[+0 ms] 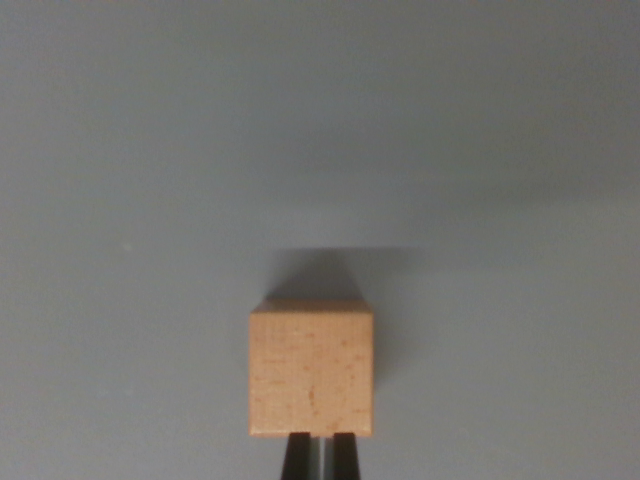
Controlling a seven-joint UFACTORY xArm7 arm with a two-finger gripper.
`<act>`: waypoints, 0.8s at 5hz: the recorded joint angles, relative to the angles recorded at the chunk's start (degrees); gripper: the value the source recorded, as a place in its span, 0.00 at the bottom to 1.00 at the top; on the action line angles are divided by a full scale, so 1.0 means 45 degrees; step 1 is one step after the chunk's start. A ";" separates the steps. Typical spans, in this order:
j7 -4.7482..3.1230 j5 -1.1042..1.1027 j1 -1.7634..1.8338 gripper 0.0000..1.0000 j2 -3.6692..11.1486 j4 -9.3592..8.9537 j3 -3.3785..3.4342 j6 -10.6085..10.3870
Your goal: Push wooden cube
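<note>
Fingertips (320, 455) are the first thing you see at the bottom edge of the wrist view — two dark tips standing close together, with only a thin pale strip between them, so the gripper (320, 458) reads as nearly closed and pinching nothing. Your wooden cube (311, 372) sits directly past those tips; whether its near edge is touching them or how far short of touching it is, you cannot tell from here. The cube is pale and lightly speckled, squared up to the camera, slightly left of the gap's centre. Beyond it a soft shadow falls on the far side — the plain grey surface (150, 200) spreads all around.
</note>
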 joint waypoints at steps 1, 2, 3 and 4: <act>0.0025 -0.0047 -0.0030 0.00 -0.0030 -0.0544 -0.0013 -0.0540; 0.0025 -0.0047 -0.0030 0.00 -0.0030 -0.0544 -0.0013 -0.0540; 0.0051 -0.0097 -0.0063 0.00 -0.0062 -0.1122 -0.0026 -0.1114; 0.0051 -0.0097 -0.0063 0.00 -0.0062 -0.1122 -0.0026 -0.1114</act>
